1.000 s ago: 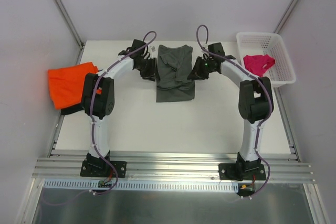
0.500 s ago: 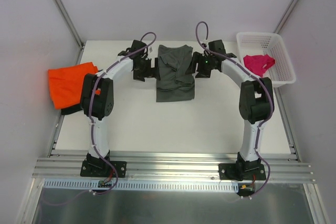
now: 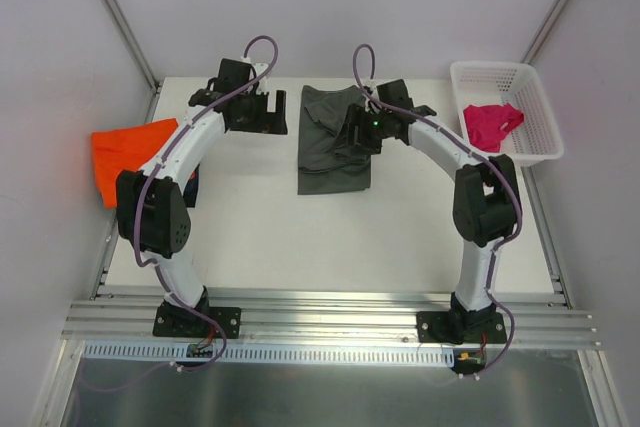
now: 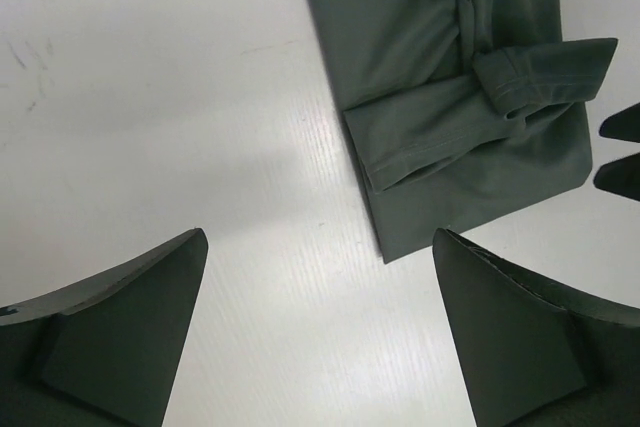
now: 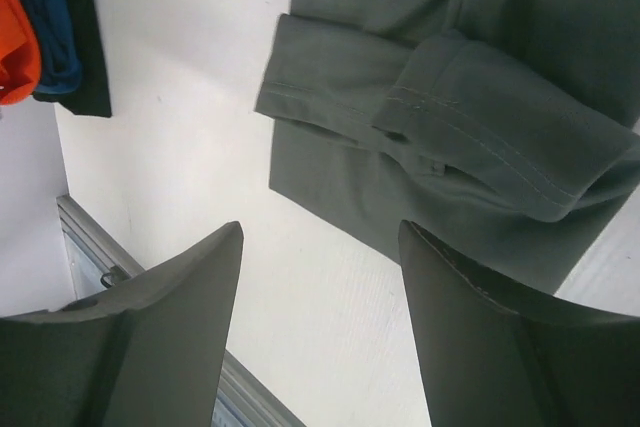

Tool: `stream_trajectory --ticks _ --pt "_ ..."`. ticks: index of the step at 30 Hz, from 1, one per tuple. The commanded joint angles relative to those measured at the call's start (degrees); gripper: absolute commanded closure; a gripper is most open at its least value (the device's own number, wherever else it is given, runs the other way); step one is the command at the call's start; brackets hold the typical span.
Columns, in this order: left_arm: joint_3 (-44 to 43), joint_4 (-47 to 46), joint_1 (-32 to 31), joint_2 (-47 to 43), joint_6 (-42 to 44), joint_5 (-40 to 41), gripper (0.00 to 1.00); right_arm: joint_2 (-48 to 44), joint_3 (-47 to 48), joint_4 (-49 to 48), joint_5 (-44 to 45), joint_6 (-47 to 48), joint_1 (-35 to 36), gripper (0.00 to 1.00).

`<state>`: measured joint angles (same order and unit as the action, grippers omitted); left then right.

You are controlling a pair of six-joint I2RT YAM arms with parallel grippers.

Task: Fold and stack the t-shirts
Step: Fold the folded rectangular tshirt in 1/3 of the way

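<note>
A dark grey t-shirt [image 3: 332, 152] lies folded at the back middle of the table, its sleeves tucked over the body [image 4: 440, 47] [image 5: 450, 67]. My left gripper [image 3: 274, 115] [image 4: 320, 237] hovers open over bare table just left of that shirt. Over the shirt's right side hangs my right gripper [image 3: 356, 133] [image 5: 320, 227], open with nothing between its fingers. An orange t-shirt [image 3: 122, 152] [image 5: 12, 42] lies at the left edge on top of dark navy cloth [image 3: 190, 187] [image 5: 65, 32]. A magenta-pink t-shirt [image 3: 490, 123] sits crumpled in the basket.
The white lattice basket [image 3: 535, 112] stands at the back right corner. Metal frame rails [image 3: 330, 325] run along the near edge, and grey walls close in the table on three sides.
Both grippers have opened and let go of the grey shirt. The left arm drew back to the left, off the shirt. The right gripper moved left over the shirt.
</note>
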<state>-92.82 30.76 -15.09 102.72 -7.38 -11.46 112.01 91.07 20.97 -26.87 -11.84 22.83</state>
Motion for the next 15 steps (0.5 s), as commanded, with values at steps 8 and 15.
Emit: stream_trajectory --ticks 8,15 --pt "7.47 2.81 -0.02 -6.04 6.32 5.31 0.01 9.63 5.78 0.38 -2.48 -2.58 -0.51 0.34" --pt "8.53 2.99 -0.02 -4.98 6.41 6.28 0.01 16.13 16.3 -0.14 -1.43 -3.37 -1.65 0.34"
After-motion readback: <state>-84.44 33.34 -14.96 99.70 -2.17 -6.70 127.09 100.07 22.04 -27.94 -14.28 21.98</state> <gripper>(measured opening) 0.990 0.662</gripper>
